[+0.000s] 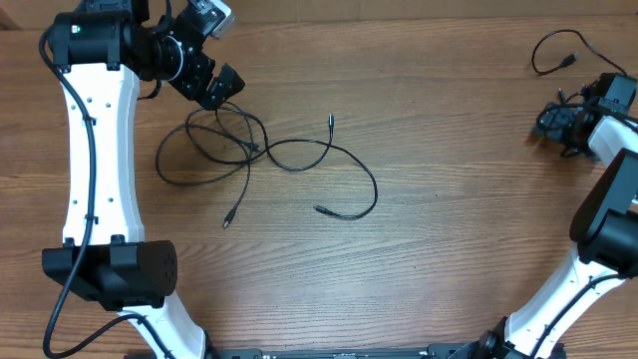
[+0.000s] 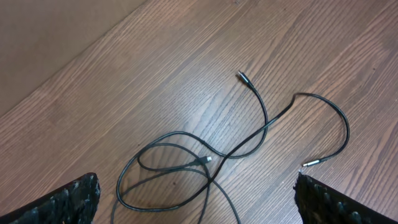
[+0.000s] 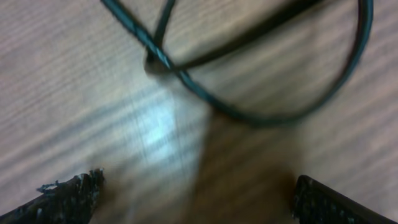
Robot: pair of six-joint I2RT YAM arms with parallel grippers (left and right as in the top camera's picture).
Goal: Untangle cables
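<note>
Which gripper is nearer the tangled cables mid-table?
Left. The left gripper is at the top-left edge of the tangle; the right gripper is far off to its right.

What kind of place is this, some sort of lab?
Most likely a robotics lab or test bench. A white-and-black left arm and right arm flank a wood-grain table, and thin black cables lie loosely tangled on it.

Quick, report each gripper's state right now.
Left gripper: open, holding nothing, near the tangled thin black cables on the wooden table.
Right gripper: open, holding nothing.
</note>
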